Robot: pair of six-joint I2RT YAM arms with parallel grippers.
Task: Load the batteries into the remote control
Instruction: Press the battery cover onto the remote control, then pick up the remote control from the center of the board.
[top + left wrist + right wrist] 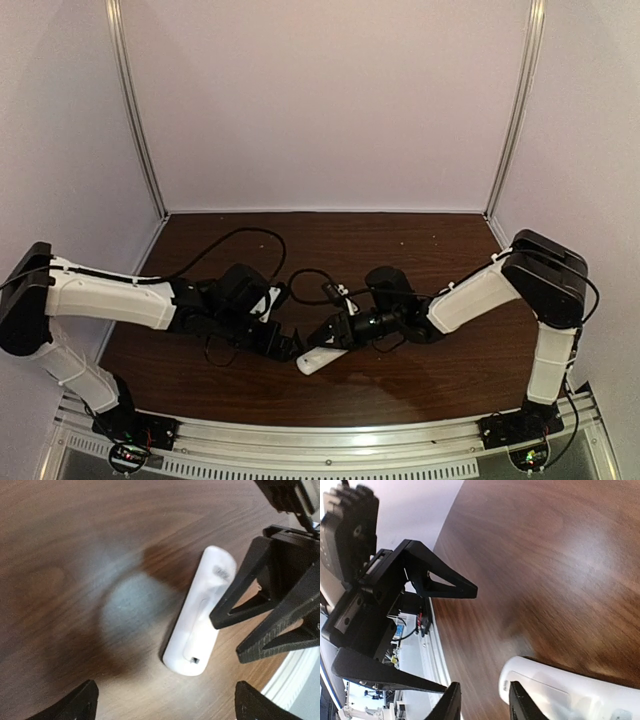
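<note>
The white remote control (314,360) lies flat on the dark wooden table between my two grippers. In the left wrist view it (200,625) shows a smooth back with a small latch notch. My left gripper (167,692) is wide open and empty, its tips just short of the remote's near end. My right gripper (482,694) is open with bare table between its fingers, and the remote (560,690) lies just outside one finger. In the left wrist view one right finger (235,597) rests over the remote's edge. No batteries are in view.
Black cables (240,240) loop over the table behind the arms. A metal rail (330,440) runs along the near edge, close to the remote. Pale enclosure walls (330,100) close the back and sides.
</note>
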